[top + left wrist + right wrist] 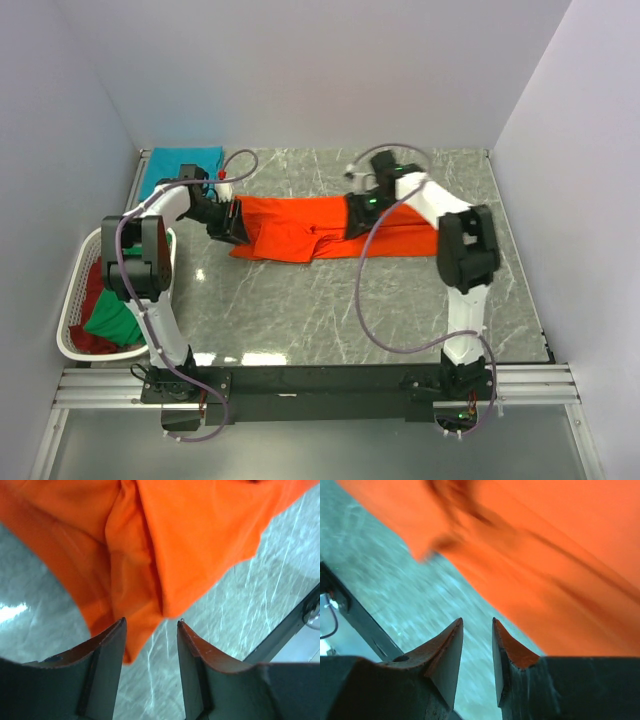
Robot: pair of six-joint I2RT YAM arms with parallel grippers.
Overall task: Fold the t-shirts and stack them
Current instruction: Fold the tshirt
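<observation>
Right now the orange shirt (290, 225) lies on the table (300, 320) as a long strip, roughly midway between the two arms, with a rumpled crease near its middle. The left gripper (232, 225) sits at the strip's left end and the right gripper (358, 212) over its right half.

From the left wrist, the left gripper (150, 622) has its fingers spread, bare table showing between them, and the cloth's corner (200, 540) hangs just beyond the tips, pinched by nothing. The right gripper (477, 620) shows a narrower gap, also with nothing in it, and the orange cloth (560, 555) is close ahead. That view is smeared.

A teal shirt (185, 162) lies at the far left corner. A green shirt (112, 322) and a dark red one (90, 285) wait in the basket (65, 345).

My worry is the grab. If either side closes on only the top layer, lifting would peel the fold open. If one end catches and the other misses, the strip would drag askew or bunch further at that crease.
</observation>
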